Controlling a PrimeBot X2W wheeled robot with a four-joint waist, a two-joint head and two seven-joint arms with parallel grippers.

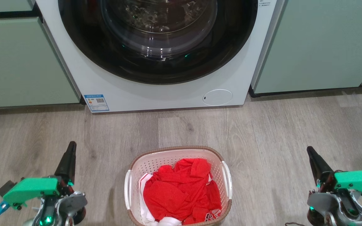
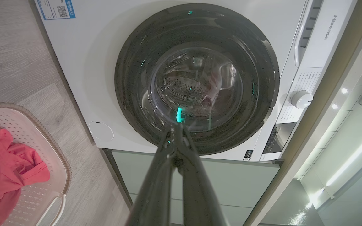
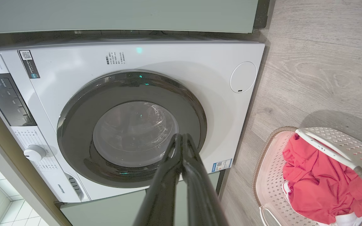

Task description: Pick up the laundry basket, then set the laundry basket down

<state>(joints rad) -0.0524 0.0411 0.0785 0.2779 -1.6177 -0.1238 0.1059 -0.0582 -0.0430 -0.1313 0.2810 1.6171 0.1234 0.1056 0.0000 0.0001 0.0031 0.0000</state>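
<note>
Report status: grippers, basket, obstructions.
Left gripper, right gripper shut, holding nothing. Laundry basket on floor between them, red clothing inside. Nothing blocks its handles.

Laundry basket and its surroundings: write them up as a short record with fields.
basket: upright on the floor, in front of the washing machine, untouched
contents: red clothes, some white cloth under them
washing machine door: shut
left end effector: shut, empty, left of the basket, apart from it
right end effector: shut, empty, right of the basket, apart from it
task step: pick-up not yet begun
</note>
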